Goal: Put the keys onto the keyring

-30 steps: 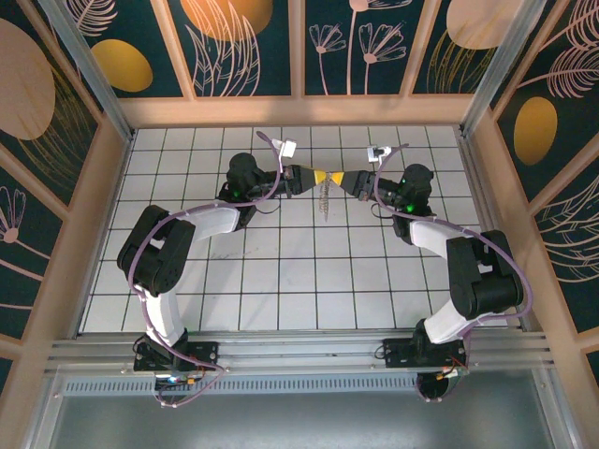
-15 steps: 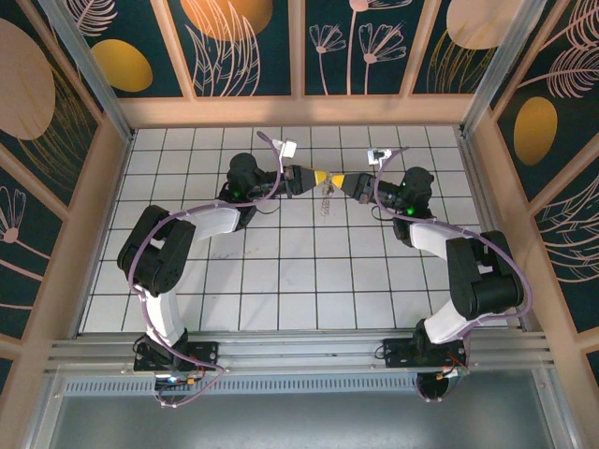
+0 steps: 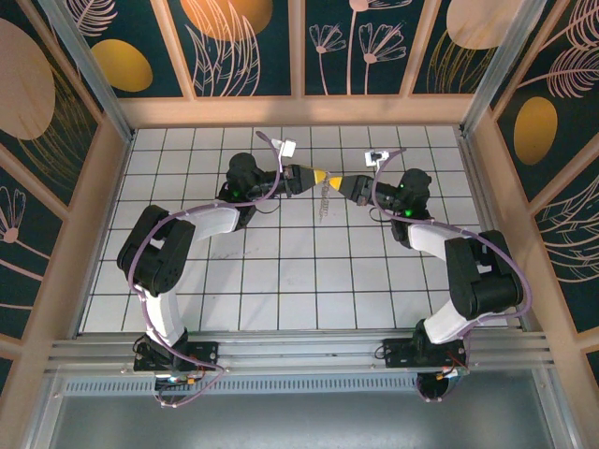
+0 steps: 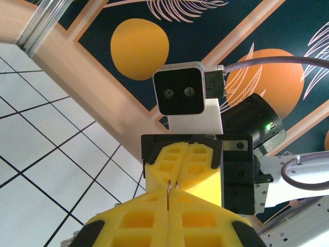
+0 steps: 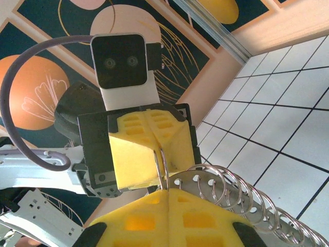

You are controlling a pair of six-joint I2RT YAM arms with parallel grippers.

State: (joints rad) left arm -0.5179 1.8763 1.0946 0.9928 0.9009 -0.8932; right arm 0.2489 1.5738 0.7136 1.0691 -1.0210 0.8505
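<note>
Keyring [image 5: 234, 194] (silver loops), pinched by left end effector [image 3: 320, 176], right end effector [image 3: 339, 181]

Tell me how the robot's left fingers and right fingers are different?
The left fingers reach in from the left and point right; the right fingers come from the right and point left. In the right wrist view, the chain of silver rings runs alongside the right fingers, while the left fingers touch just its end. Both are yellow, shut, and meet tip to tip there.

a robot test cell: white tiled floor [image 3: 281, 281], botanical printed wall panels [image 3: 243, 47], aluminium mounting rail [image 3: 299, 349].
</note>
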